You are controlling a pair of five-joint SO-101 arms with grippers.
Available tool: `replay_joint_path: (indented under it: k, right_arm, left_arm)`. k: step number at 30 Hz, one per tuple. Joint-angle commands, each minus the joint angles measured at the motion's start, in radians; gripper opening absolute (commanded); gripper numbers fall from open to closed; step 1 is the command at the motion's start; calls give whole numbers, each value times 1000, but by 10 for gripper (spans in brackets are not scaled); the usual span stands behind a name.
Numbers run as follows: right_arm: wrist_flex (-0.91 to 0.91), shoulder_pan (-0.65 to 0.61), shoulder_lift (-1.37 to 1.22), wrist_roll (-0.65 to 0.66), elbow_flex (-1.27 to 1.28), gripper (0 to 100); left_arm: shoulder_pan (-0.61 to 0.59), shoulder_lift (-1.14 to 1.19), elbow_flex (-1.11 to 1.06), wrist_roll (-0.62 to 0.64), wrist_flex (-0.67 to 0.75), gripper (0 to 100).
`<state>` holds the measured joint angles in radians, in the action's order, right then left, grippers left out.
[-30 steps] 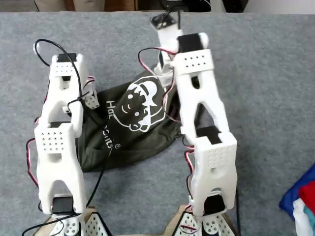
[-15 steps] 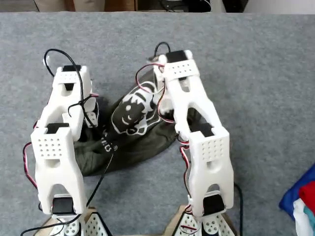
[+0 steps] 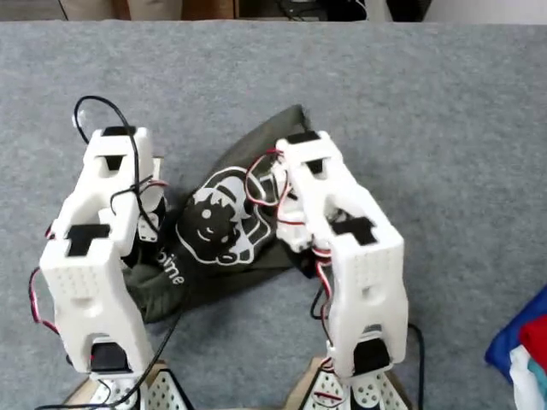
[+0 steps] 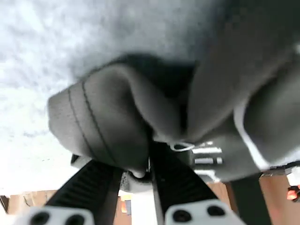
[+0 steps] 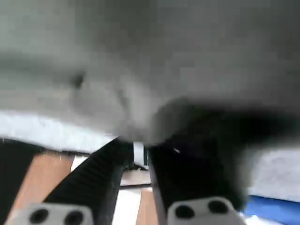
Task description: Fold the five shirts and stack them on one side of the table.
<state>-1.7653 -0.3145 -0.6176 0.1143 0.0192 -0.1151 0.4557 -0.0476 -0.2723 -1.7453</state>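
Shirt point(image 3: 214, 243) bunches between left claw point(image 4: 149, 157) and right claw point(image 5: 139, 149), each clamped on its cloth.

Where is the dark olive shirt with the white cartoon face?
High view: the dark olive shirt lies bunched on the grey table, near its middle, pinched by the left gripper and right gripper.

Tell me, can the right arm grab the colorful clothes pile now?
Probably not yet. The right gripper is shut on the dark shirt, so it is busy. The colorful pile lies off to its side with just table between, so letting go first might free the way.
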Motion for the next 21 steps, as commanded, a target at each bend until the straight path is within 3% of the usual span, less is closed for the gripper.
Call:
replay_joint_path:
  k: [1,7,12,21]
  right_arm:
    - [-15,-12,191,31,116,54]
    - [-15,-8,495,109,318,54]
    - [46,-12,731,143,286,54]
    - [623,-15,728,137,145,54]
  left_arm:
    - [-11,-180,-60,-49,-14,19]
    - [-11,-437,-163,-110,-14,19]
    - [-11,-641,-195,-123,-12,19]
    - [-5,-892,-117,-54,-12,19]
